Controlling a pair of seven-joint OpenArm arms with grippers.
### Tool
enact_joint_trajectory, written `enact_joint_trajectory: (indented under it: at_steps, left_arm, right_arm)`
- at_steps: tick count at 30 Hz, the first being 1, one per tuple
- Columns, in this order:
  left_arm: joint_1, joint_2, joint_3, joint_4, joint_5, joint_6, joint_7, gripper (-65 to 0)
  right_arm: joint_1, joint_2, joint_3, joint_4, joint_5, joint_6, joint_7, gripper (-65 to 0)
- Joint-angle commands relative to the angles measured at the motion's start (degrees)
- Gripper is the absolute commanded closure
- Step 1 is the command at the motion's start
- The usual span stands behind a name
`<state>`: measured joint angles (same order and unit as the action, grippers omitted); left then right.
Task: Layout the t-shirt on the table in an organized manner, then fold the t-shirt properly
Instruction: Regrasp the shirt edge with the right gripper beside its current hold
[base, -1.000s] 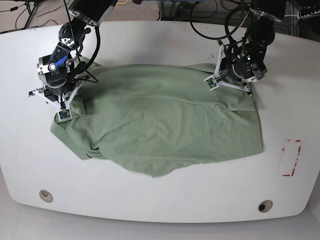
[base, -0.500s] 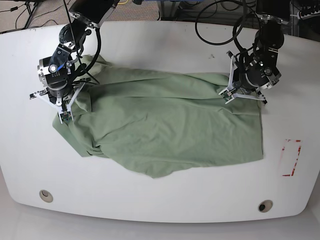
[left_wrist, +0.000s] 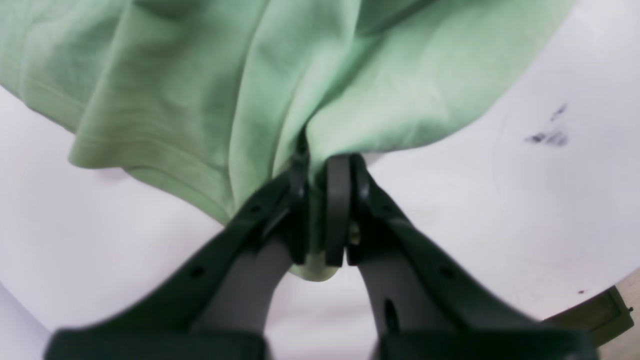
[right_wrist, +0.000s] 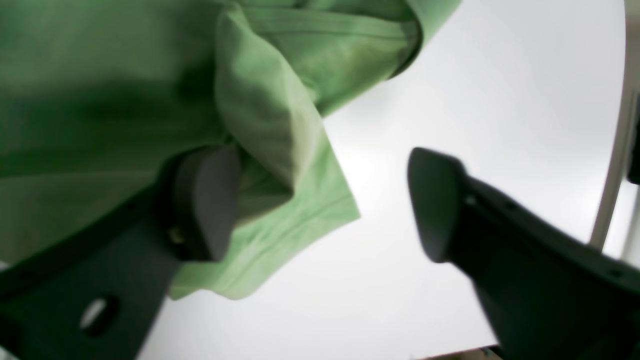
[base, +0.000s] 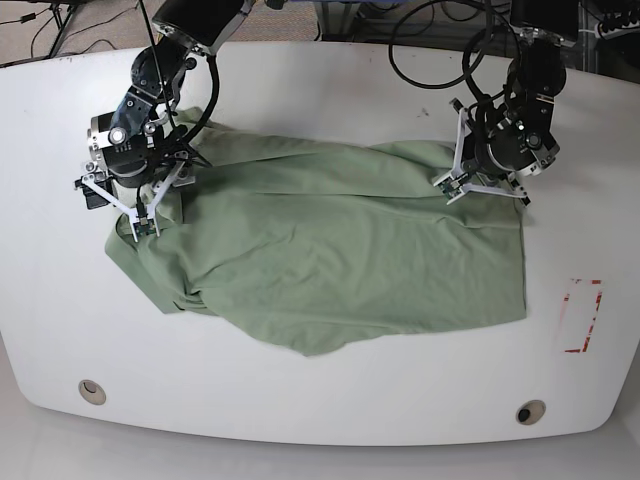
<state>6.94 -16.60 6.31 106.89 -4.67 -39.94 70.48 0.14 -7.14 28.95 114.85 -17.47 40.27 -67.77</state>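
While one t-shirt (base: 340, 250) lies spread, left hand (left_wrist: 320, 175) clamps it; right hand (right_wrist: 320, 210) gapes.

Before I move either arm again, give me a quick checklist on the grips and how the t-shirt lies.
1. Left gripper shut on the t-shirt: ok.
2. Right gripper open, one finger touching cloth: ok.
3. T-shirt spread flat: not ok, bunched and folded over at the right gripper's side.
4. T-shirt fully on the table: not ok, part held up by the left gripper.
5. Collar and sleeves located: cannot tell.
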Motion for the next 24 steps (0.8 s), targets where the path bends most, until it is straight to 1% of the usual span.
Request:
enact_joint_trajectory:
  at_steps: [1, 3, 6, 10, 12, 17, 19, 22, 24]
  left_arm:
    - [-0.7, -0.5, -0.3, 0.8, 0.1, -0.1, -0.5, -0.6]
    - [-0.7, -0.6, -0.3, 0.8, 0.1, -0.1, -0.5, -0.6]
    - [-0.7, -0.6, -0.4, 0.8, 0.1, -0.1, -0.5, -0.6]
    - [-0.7, -1.2, -0.4, 0.8, 0.1, -0.1, -0.5, -0.6]
    - [-0.7, -1.3, -0.3, 0.8, 0.1, -0.1, -0.5, -0.6]
    - [-0.7, -1.4, -0.3, 0.8, 0.1, -0.1, -0.5, -0.7]
    - [-0.7, -1.4, -0.4, 0.8, 0.1, -0.1, -0.5, -0.7]
    - [-0.7, -1.4, -0.5, 0.8, 0.1, -0.1, -0.5, -0.7]
    - [-0.7, -1.4, -0.5, 0.8, 0.1, -0.1, -0.5, -0.7]
  right_arm:
    - [0.8, 0.3, 0.1, 0.8, 3.1, -0.3, 0.8, -59.8]
    - [0.8, 0.3, 0.4, 0.5, 5.3, -0.3, 0.8, -60.7]
    - [1.0, 0.7, 0.4, -1.1, 7.4, -0.3, 0.9, -60.4]
    - [2.6, 0.9, 0.5, -3.3, 7.7, -0.3, 2.5, -59.5]
    - [2.8, 1.0, 0.5, -4.5, 7.9, -0.3, 3.5, -57.5]
    - [4.3, 1.0, 0.5, -8.1, 8.0, -0.3, 5.7, -49.5]
    - [4.9, 1.0, 0.5, -10.0, 8.0, -0.3, 6.8, -45.0]
    - [5.6, 1.0, 0.5, -12.4, 8.0, -0.3, 7.8, -41.5]
    - [5.9, 1.1, 0.5, -13.4, 8.0, -0.3, 8.2, -40.6]
